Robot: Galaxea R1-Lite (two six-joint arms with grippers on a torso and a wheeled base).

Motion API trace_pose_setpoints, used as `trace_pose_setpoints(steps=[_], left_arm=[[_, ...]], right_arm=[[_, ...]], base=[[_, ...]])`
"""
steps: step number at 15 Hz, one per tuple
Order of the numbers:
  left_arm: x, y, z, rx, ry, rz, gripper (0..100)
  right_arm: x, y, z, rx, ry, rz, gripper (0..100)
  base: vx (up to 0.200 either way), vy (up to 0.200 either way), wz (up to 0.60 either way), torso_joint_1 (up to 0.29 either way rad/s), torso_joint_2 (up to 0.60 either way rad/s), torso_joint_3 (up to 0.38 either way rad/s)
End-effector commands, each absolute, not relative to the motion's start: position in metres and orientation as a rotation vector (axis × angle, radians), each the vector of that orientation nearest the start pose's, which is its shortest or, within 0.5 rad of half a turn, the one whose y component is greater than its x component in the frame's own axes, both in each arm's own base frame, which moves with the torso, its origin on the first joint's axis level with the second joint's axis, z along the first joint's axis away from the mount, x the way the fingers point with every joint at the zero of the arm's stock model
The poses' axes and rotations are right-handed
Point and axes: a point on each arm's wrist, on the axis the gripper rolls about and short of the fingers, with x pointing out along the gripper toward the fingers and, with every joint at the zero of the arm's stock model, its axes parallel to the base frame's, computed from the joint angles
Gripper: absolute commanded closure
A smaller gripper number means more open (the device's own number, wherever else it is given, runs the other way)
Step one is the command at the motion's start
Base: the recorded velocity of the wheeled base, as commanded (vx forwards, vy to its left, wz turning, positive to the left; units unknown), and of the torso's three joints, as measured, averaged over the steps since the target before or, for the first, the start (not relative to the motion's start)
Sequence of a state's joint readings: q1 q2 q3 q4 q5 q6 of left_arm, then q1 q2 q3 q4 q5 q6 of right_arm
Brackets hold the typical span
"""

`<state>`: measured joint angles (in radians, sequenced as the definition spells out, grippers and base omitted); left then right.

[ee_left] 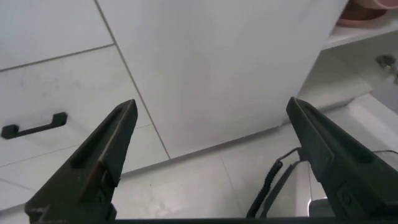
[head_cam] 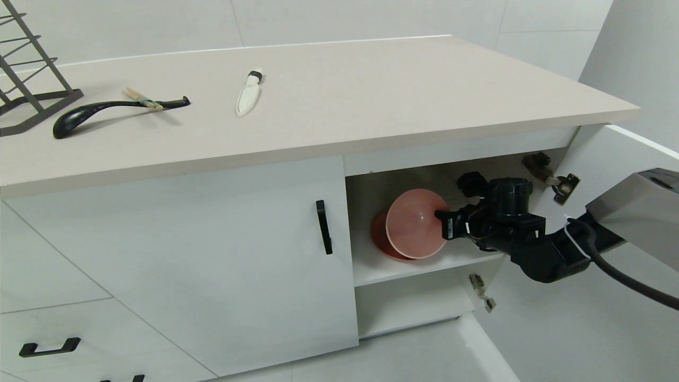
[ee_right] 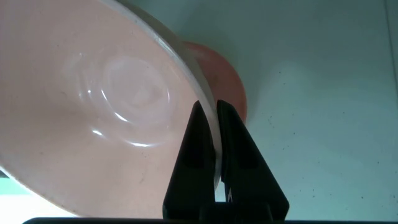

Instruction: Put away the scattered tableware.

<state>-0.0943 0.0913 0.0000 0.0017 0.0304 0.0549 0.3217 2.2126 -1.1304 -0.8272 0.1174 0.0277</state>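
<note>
The right wrist camera shows me more plainly than the head view that my right gripper point(ee_right: 214, 115) is pinched tight on the rim of the pink bowl point(ee_right: 106, 99), which is tilted on edge. From the head view I place it inside the open cupboard at the upper shelf point(head_cam: 392, 271), with a second pink dish point(head_cam: 379, 236) just behind. My left gripper point(ee_left: 211, 104) hangs spread wide before the closed door point(ee_left: 217, 62). Farther off, a black ladle point(head_cam: 106, 110) and a white knife point(head_cam: 248, 95) lie on the countertop point(head_cam: 398, 90).
</note>
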Motion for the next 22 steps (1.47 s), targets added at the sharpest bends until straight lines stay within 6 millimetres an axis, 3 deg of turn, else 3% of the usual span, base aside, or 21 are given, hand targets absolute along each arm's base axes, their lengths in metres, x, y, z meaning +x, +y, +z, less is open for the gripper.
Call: trace_pose_setpoints(steps=[1,4,22], left_arm=[[-0.017,0.001,0.077,0.06,0.075,-0.016,0],[-0.023,0.001,0.075,0.055,0.006,0.04,0],[-0.023,0.001,0.075,0.026,0.004,0.038,0]], right_arm=[[0.403,0.138,0.097,0.001,0.261,0.436,100],[0.403,0.141,0.094,-0.001,0.266,0.44,100],[0.41,0.145,0.075,-0.064,0.258,0.447,100]], base=[[0.0,0.0,0.0,0.0,0.0,0.0],[0.0,0.0,0.0,0.0,0.0,0.0],[0.0,0.0,0.0,0.0,0.0,0.0]])
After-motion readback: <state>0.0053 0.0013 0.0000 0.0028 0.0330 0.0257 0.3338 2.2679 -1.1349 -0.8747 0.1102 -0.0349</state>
